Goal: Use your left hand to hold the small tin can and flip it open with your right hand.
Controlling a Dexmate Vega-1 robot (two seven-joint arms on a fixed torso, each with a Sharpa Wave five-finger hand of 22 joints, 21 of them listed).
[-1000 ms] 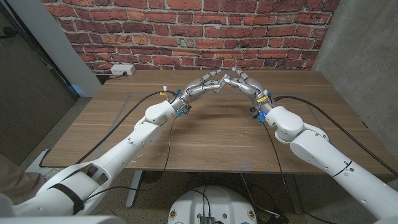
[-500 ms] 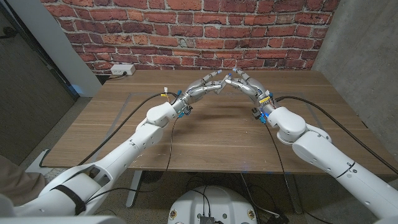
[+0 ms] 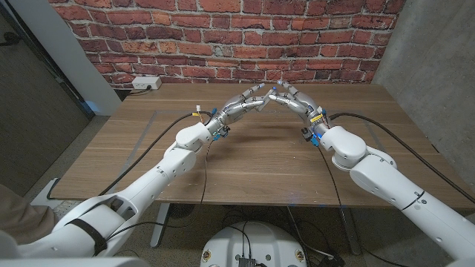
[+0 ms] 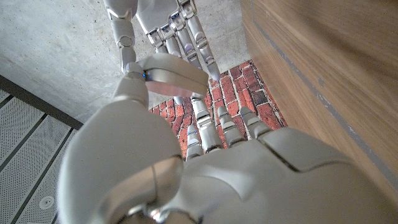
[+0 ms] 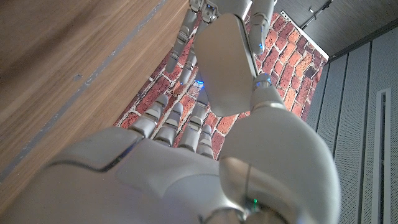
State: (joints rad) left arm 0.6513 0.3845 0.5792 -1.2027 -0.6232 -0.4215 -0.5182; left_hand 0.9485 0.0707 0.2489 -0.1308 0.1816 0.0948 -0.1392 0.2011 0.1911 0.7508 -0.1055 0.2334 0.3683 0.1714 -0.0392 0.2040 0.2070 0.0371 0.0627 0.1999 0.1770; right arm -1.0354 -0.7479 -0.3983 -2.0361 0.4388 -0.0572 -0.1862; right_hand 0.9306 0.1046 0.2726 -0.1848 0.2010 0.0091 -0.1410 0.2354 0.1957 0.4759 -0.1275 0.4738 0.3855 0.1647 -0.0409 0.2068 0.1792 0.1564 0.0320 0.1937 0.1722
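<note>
No tin can can be made out in the head view. Over the far middle of the wooden table (image 3: 245,159) my left hand (image 3: 241,106) and right hand (image 3: 293,100) reach toward each other, and their fingertips meet. Both hands have their fingers stretched out. In the left wrist view my left hand (image 4: 205,155) has its thumb (image 4: 168,71) against a smooth grey object, with the right hand's fingers (image 4: 177,25) just beyond. The right wrist view shows my right hand (image 5: 174,168) and thumb (image 5: 227,62) against the grey object.
A white power strip (image 3: 146,83) lies at the table's far left corner, by the brick wall (image 3: 223,37). Black cables (image 3: 159,127) run along both arms across the tabletop. A concrete wall (image 3: 438,67) stands to the right.
Both hands have kept still, staying fingertip to fingertip. Nothing has moved.
</note>
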